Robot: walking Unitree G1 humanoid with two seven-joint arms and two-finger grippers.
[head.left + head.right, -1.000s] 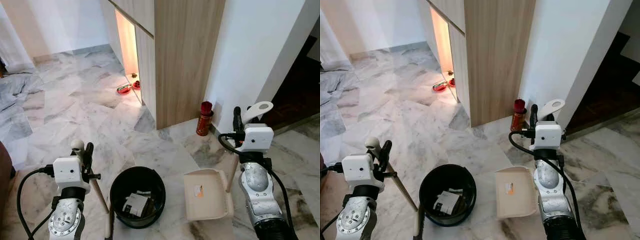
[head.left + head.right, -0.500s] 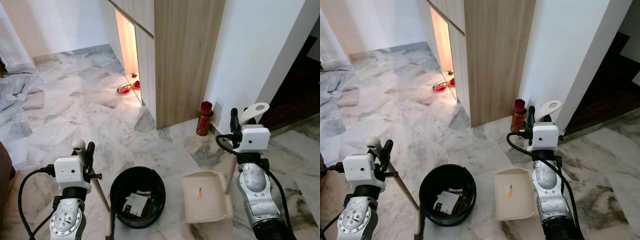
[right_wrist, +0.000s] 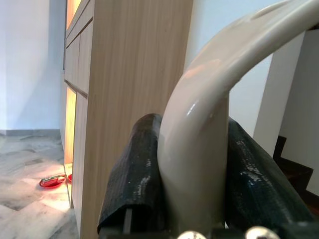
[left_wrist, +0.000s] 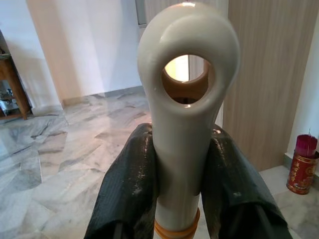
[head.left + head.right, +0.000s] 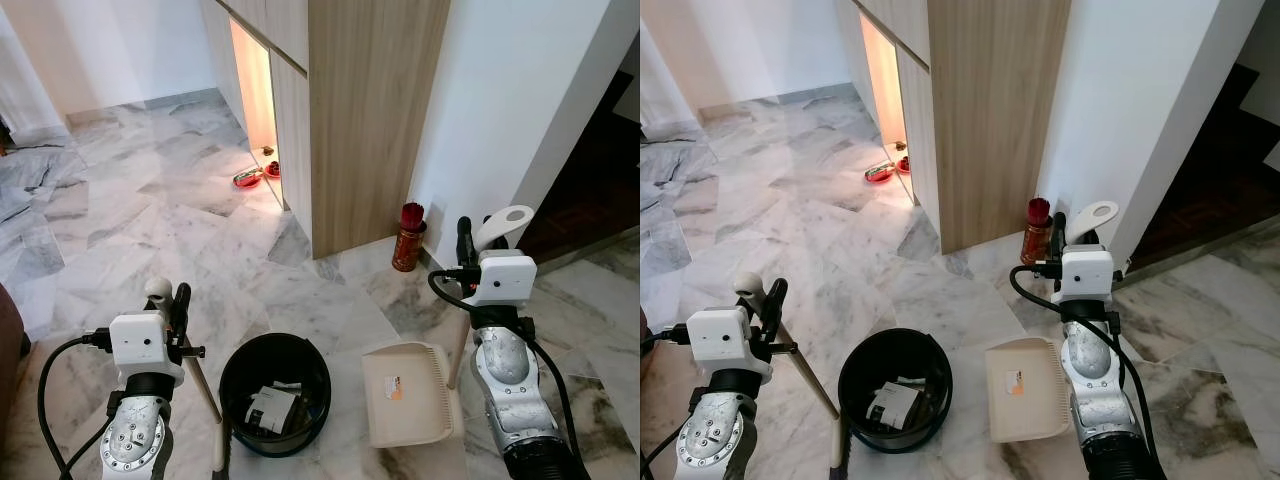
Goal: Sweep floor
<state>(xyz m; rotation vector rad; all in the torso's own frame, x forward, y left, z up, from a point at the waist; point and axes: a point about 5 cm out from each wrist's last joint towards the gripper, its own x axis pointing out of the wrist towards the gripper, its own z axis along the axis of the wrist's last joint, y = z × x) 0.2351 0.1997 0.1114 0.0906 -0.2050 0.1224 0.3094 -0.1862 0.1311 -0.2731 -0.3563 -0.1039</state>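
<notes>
Marble floor (image 5: 150,200) is bounded far by a wooden cabinet (image 5: 370,110), with a red tin (image 5: 408,240) beside it. A black bin (image 5: 275,393) is set between broom handle (image 4: 187,114), pinched by the left gripper (image 4: 182,174), and dustpan (image 5: 408,395), whose handle is pinched by the right gripper (image 3: 194,174).

Cream broom handle (image 4: 185,124) stands tilted at lower left; cream dustpan (image 5: 408,394) lies flat at lower right, handle (image 5: 500,222) raised.
</notes>
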